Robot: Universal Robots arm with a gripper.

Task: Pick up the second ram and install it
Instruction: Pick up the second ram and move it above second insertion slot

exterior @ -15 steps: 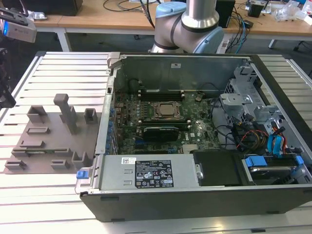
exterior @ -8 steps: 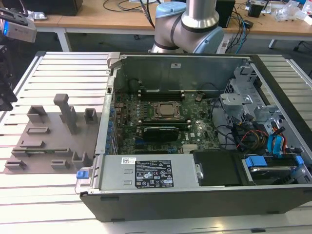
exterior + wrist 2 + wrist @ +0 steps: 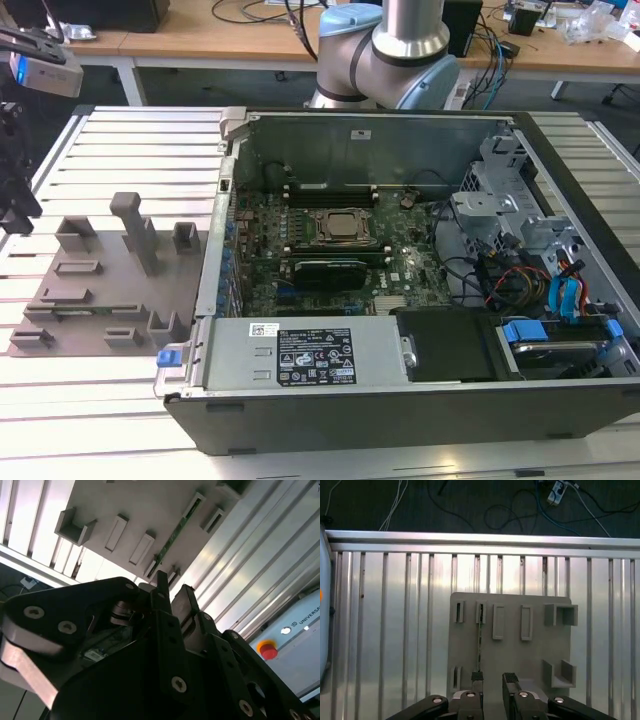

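Note:
The second ram (image 3: pixel 479 640) is a thin green stick standing on edge in a slot of the grey tray (image 3: pixel 510 655). In the second wrist view the ram (image 3: pixel 173 536) runs slantwise across the tray beyond the fingertips. My gripper (image 3: pixel 493 680) hovers above the tray, open, with nothing between its fingers. One black finger (image 3: pixel 477 679) lines up with the near end of the stick and stands apart from it. In the exterior view the gripper (image 3: pixel 15 205) hangs at the far left, over the tray's (image 3: pixel 100 290) outer side.
An open computer case (image 3: pixel 400 260) lies to the exterior view's right of the tray, with the CPU socket (image 3: pixel 343 227) and memory slots (image 3: pixel 330 187) inside. Grey upright blocks (image 3: pixel 135 230) stand on the tray. Slatted metal table (image 3: pixel 395 630) surrounds it.

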